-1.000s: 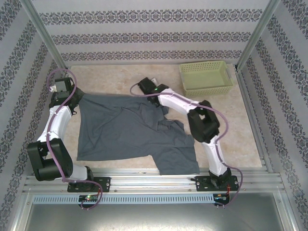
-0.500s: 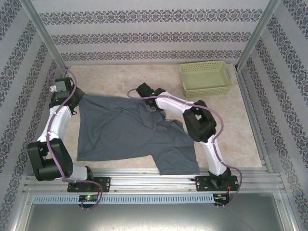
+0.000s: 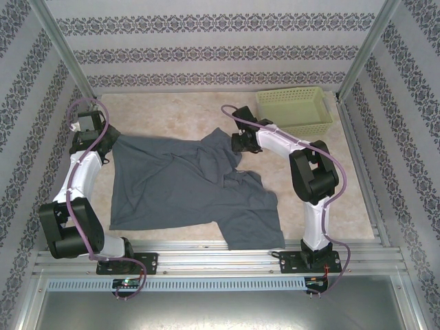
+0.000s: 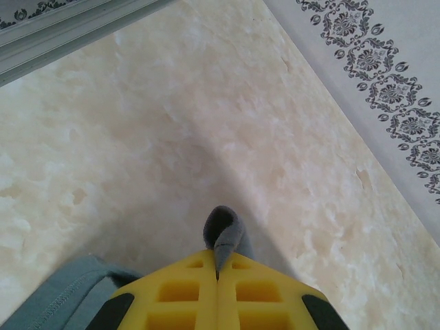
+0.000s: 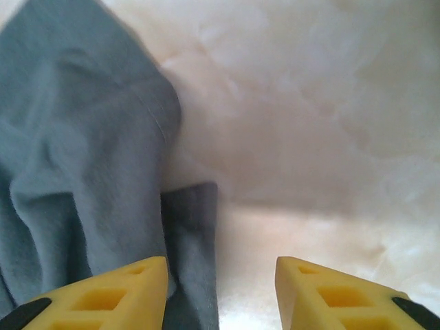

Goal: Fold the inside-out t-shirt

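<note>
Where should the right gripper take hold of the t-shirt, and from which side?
Grip the t-shirt at its bunched far edge beside the open right gripper. Come in low from the basket side over the table: the cloth seems humped there, offering a fold to pinch, opposite the corner the left gripper holds.

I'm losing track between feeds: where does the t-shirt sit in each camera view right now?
Top external: t-shirt spread across mid-table, rumpled at its far right.
Left wrist: a cloth tip pinched between the left fingers, bottom centre; a hem bottom left.
Right wrist: left half of the picture, beside the open right fingers.
Shared landmark: the marbled beige table.
</note>
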